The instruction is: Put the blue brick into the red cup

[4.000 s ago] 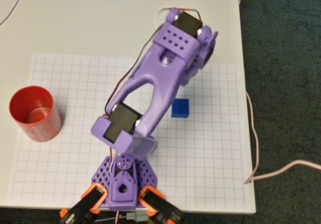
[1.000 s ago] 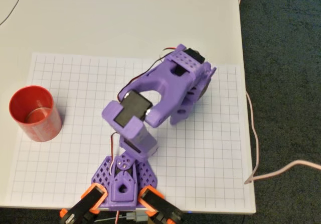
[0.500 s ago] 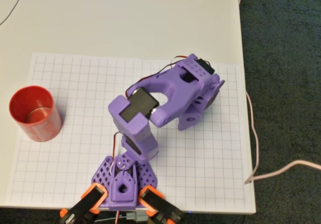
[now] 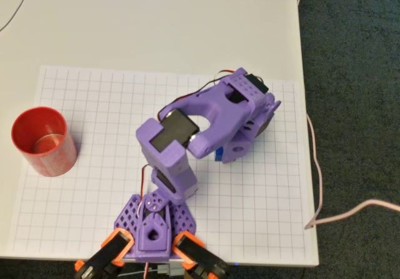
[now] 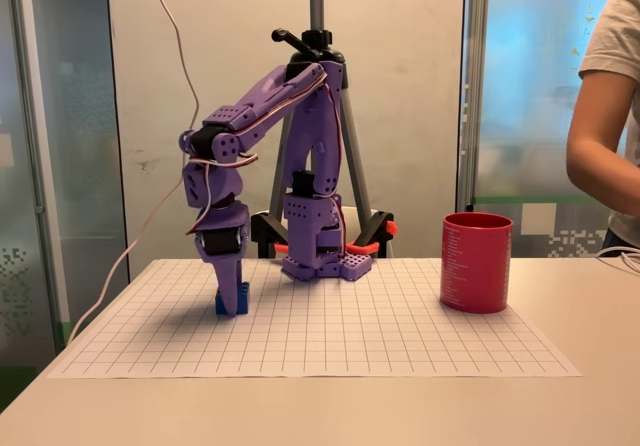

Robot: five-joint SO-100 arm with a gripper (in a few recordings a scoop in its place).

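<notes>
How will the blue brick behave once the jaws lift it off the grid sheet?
The blue brick looks like rigid plastic, so it should not deform in the gripper. It is small beside the red cup, so probably light. Its flat sides suggest that it won't roll, though smooth plastic might slip or twist if pinched off-centre.

A pale table (image 4: 125, 29) is carrying a white grid sheet (image 4: 94, 216), which is lying flat and covering most of the near part of the table top; in the fixed view the sheet (image 5: 400, 346) is reaching almost to the table's front edge. The red cup (image 4: 42, 141) is standing upright on the sheet's left edge in the overhead view. The arm's purple base (image 4: 152, 226) is sitting at the sheet's bottom edge, held by orange clamps (image 4: 115, 244). The blue brick (image 5: 222, 304) is resting on the sheet, right of the base in the overhead view, well apart from the cup.
</notes>
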